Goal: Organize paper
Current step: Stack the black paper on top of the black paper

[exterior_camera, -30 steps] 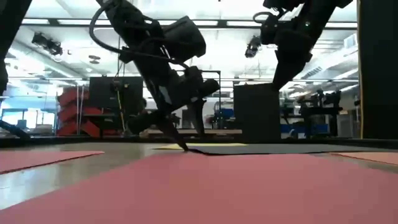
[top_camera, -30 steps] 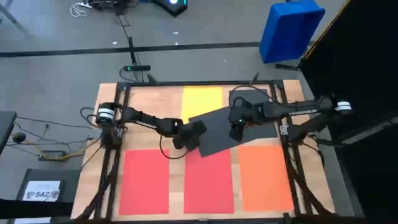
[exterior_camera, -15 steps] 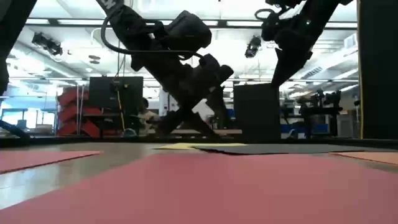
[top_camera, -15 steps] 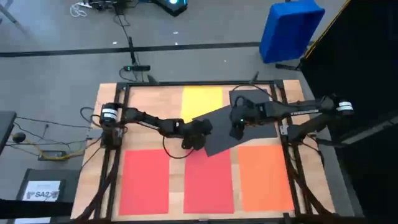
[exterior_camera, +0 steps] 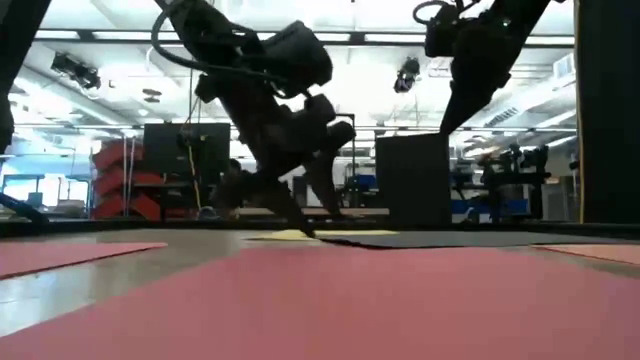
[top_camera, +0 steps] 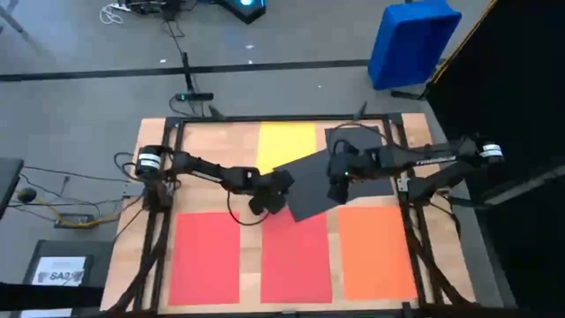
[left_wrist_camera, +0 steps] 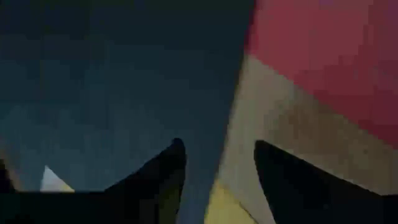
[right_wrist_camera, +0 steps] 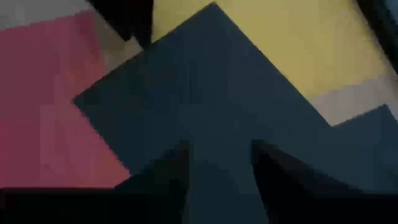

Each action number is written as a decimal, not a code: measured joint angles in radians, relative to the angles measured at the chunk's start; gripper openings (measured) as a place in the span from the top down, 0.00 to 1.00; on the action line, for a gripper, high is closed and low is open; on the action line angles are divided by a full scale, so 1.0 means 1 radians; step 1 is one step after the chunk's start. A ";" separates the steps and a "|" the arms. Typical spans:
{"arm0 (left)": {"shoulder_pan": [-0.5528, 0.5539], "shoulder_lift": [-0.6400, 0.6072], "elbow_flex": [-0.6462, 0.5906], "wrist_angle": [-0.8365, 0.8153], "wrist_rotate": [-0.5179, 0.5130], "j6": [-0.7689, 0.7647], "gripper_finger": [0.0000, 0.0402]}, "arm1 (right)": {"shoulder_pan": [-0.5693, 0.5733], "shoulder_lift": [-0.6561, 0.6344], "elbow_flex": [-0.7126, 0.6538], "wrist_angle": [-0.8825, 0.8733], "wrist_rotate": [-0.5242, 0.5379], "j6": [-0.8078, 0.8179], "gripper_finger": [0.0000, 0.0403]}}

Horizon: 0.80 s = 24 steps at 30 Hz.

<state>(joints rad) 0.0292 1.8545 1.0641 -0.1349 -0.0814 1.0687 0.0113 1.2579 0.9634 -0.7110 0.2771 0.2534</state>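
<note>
Dark sheet [top_camera: 311, 184] lying crooked mid-table, overlapping the yellow sheet [top_camera: 287, 144] at the back and the middle red sheet [top_camera: 296, 258] in front. Another dark sheet [top_camera: 362, 143] squared up at the back right, plus a red sheet [top_camera: 205, 258] front left and an orange sheet [top_camera: 377, 251] front right, all flat and apart from each other.

Left gripper [top_camera: 270, 198] down at the crooked sheet's near-left corner, fingers [left_wrist_camera: 163, 177] parted a little and straddling the edge, nothing pinched as far as can be told. Right gripper [top_camera: 336, 190] over the same sheet's right part, fingers [right_wrist_camera: 278, 168] also slightly apart with the sheet beneath, not clamped on anything.

Guessing here: light, floppy, thin stuff, no edge thick enough to pinch while flat. Probably slides easily on the wood, so better pressed near a corner and dragged or pivoted than lifted. Easy to crease if pushed hard.

Wooden table [top_camera: 219, 146], dark metal frame around it. Grey floor beyond, blue bin [top_camera: 411, 41] off the back right, cables about. Low view looks into a bright workshop with ceiling lights.
</note>
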 joint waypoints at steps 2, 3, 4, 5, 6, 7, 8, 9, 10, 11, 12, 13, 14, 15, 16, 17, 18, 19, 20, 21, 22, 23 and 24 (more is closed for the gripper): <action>0.005 0.016 0.000 0.018 0.002 0.000 0.57 | 0.008 0.000 0.000 0.002 0.008 0.013 0.64; 0.008 0.021 0.000 0.030 0.002 0.002 0.57 | 0.012 0.000 0.000 0.006 0.009 0.016 0.64; 0.010 0.027 0.000 0.054 0.003 0.006 0.57 | 0.016 0.000 0.000 0.006 0.014 0.024 0.64; 0.012 0.038 0.001 0.085 0.005 0.017 0.57 | 0.021 0.000 0.000 0.005 0.018 0.032 0.64; 0.012 0.048 0.002 0.104 0.007 0.028 0.57 | 0.026 0.000 0.000 0.006 0.018 0.037 0.64; 0.013 0.053 0.002 0.117 0.006 0.034 0.57 | 0.029 0.000 0.000 0.006 0.019 0.041 0.64; 0.013 0.064 0.001 0.148 0.006 0.048 0.57 | 0.034 0.000 0.000 0.006 0.019 0.042 0.64; 0.012 0.073 0.003 0.174 0.005 0.056 0.57 | 0.038 0.001 0.000 0.007 0.019 0.042 0.64; 0.012 0.081 0.003 0.187 0.004 0.063 0.57 | 0.042 0.001 0.000 0.006 0.020 0.042 0.64; 0.012 0.087 0.003 0.207 0.003 0.067 0.57 | 0.045 0.001 0.000 0.008 0.021 0.042 0.64; 0.013 0.097 0.008 0.220 0.001 0.068 0.57 | 0.047 0.001 0.000 0.009 0.026 0.042 0.64; 0.013 0.106 0.015 0.232 -0.002 0.069 0.57 | 0.050 0.002 0.000 0.004 0.033 0.043 0.64; 0.013 0.112 0.024 0.242 -0.005 0.068 0.57 | 0.053 0.002 0.000 0.004 0.041 0.043 0.64; 0.013 0.117 0.033 0.254 -0.009 0.062 0.57 | 0.054 0.002 0.000 0.003 0.046 0.043 0.64; 0.014 0.122 0.042 0.259 -0.011 0.057 0.57 | 0.054 0.002 0.000 0.003 0.051 0.043 0.64; 0.015 0.133 0.050 0.278 -0.011 0.056 0.57 | 0.053 0.002 0.000 0.001 0.058 0.044 0.64; 0.016 0.139 0.063 0.303 -0.012 0.050 0.57 | 0.053 0.002 0.000 -0.003 0.061 0.044 0.64; 0.017 0.141 0.073 0.313 -0.016 0.044 0.57 | 0.053 0.002 0.000 -0.002 0.063 0.044 0.64; 0.017 0.149 0.082 0.313 -0.019 0.036 0.57 | 0.053 0.002 0.000 -0.004 0.065 0.044 0.64; 0.018 0.158 0.100 0.323 -0.019 0.030 0.57 | 0.053 0.002 0.000 -0.004 0.068 0.044 0.64; 0.018 0.166 0.123 0.340 -0.022 0.027 0.57 | 0.053 0.002 0.000 -0.004 0.071 0.046 0.64; 0.017 0.174 0.140 0.343 -0.021 0.024 0.57 | 0.053 0.002 0.000 -0.006 0.072 0.051 0.64; 0.017 0.183 0.154 0.335 -0.021 0.024 0.57 | 0.053 0.002 -0.001 -0.007 0.073 0.055 0.64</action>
<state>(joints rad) 0.0463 2.0375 1.2180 0.2000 -0.1028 1.0927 0.0647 1.2594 0.9627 -0.7176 0.3505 0.3089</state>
